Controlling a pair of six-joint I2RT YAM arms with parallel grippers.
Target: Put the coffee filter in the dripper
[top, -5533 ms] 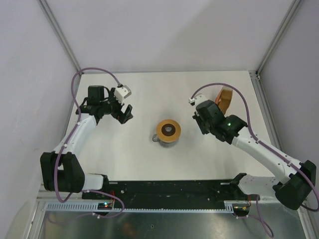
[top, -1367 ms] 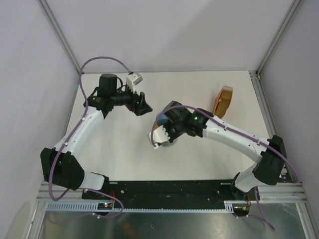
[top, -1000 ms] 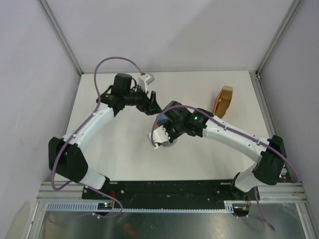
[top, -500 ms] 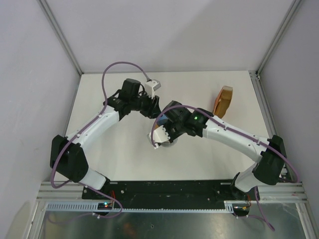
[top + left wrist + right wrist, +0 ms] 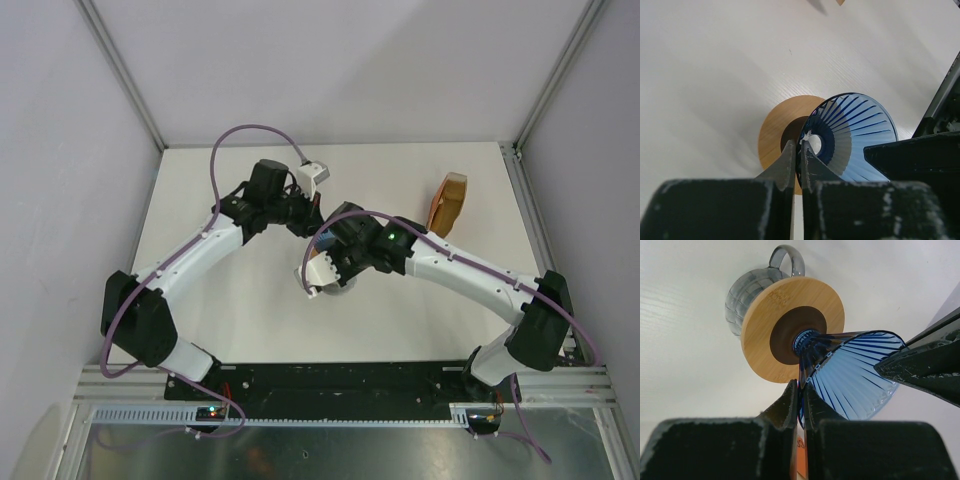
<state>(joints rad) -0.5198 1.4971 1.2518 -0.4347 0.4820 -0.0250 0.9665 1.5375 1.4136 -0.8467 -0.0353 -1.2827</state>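
White worktop point(image 5: 240, 300) open to the left of both hands, glass jug point(image 5: 747, 295) below them mostly hidden by wooden ring point(image 5: 765, 325), blue dripper point(image 5: 855, 125) tilted, neck at ring's hole, rim clenched by left hand point(image 5: 798, 147) and right hand point(image 5: 800, 387)

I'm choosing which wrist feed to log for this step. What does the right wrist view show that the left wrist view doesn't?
Only the right wrist view shows the glass jug with its handle, under the wooden ring.

Only the left wrist view shows the open hole at the narrow end of the dripper, and an orange-brown sliver at the top edge.

Both show the blue ribbed dripper tilted over the ring's dark hole. The shut jaws of the left gripper and right gripper pinch its wall.
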